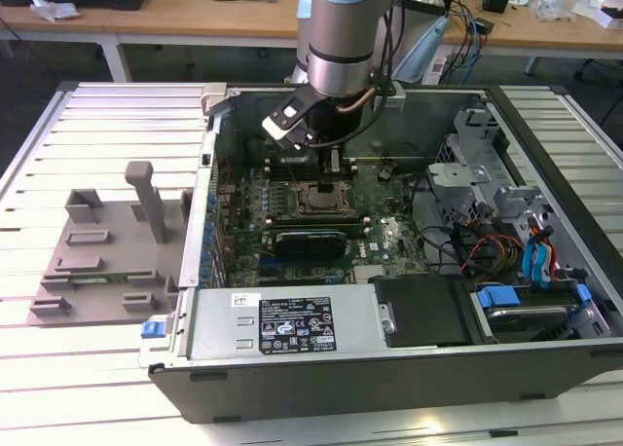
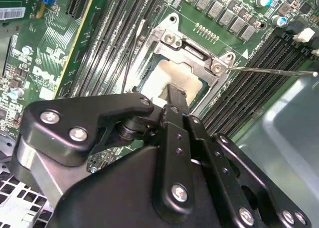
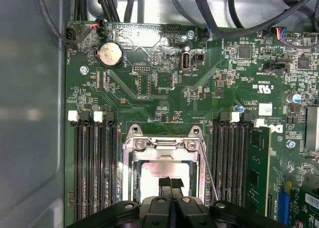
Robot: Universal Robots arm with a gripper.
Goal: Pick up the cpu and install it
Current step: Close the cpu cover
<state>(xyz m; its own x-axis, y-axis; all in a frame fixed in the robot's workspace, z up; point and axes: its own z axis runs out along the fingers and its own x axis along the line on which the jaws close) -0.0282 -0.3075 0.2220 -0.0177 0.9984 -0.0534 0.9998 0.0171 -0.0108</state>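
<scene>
Gripper [image 3: 171, 184]: black linkage on the arm's end, reaching down into the open case. Its two fingers are pressed together with nothing between them.
Cpu [image 3: 152, 175]: pale silver square lying flat in the socket, right under the closed fingertips. Whether the tips touch its top cannot be told.
Socket frame [image 3: 164, 147]: bare metal, with screws at its corners, surrounding the cpu on all sides.
Lever [image 2: 269, 70]: thin metal rod slanting out from one side of the frame.
Motherboard [image 3: 209, 88]: green and lying flat, with a round coin cell [image 3: 110, 54] far from the socket.
Memory slots [image 3: 94, 163]: long black rows flanking the socket on both sides.
Expansion card: green and upright, near of the socket, past the memory slots on that side.
Case [image 1: 389, 373]: lies on its side with the lid off, on a slatted table [image 1: 97, 125].
Grey tray [image 1: 97, 256]: sits on the table at the exterior view's left, beside the case.
</scene>
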